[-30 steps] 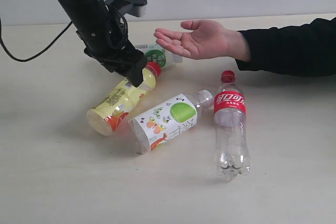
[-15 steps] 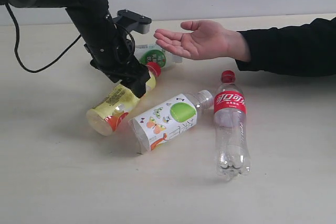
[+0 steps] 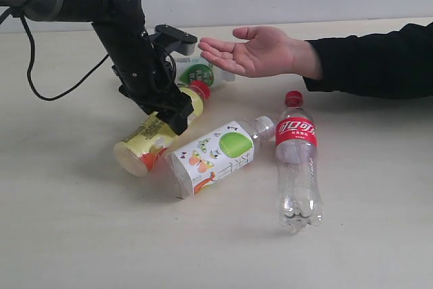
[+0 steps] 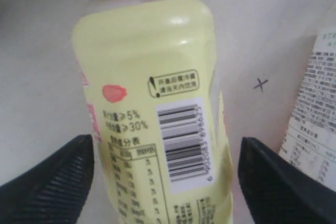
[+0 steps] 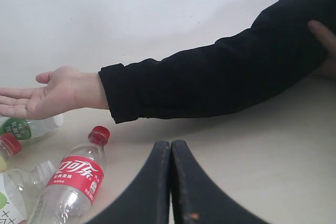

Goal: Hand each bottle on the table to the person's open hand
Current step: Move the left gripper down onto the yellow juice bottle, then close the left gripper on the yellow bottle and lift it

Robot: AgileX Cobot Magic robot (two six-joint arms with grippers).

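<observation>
The yellow juice bottle (image 3: 145, 141) lies on its side on the table (image 3: 81, 235), red cap toward the hand. My left gripper (image 3: 169, 114) is open and straddles its middle; in the left wrist view the bottle (image 4: 152, 77) lies between the fingers (image 4: 52, 182) with a gap on each side. A white-labelled bottle (image 3: 213, 153) lies beside it, the other one (image 3: 203, 72) partly hidden behind the left arm. The cola bottle (image 3: 298, 160) lies to the right. The person's open hand (image 3: 254, 52) hovers palm up behind them. My right gripper (image 5: 171, 148) is shut on nothing.
The person's black sleeve (image 3: 379, 59) stretches along the back right of the table. A black cable (image 3: 40, 86) hangs from the left arm at the back left. In the right wrist view, the cola bottle (image 5: 73, 179) lies just below the hand (image 5: 47, 98).
The left arm has come down and slightly right, bringing its open fingers around the yellow juice bottle. That bottle has shifted slightly to the right; the other bottles and the hand have stayed put.
</observation>
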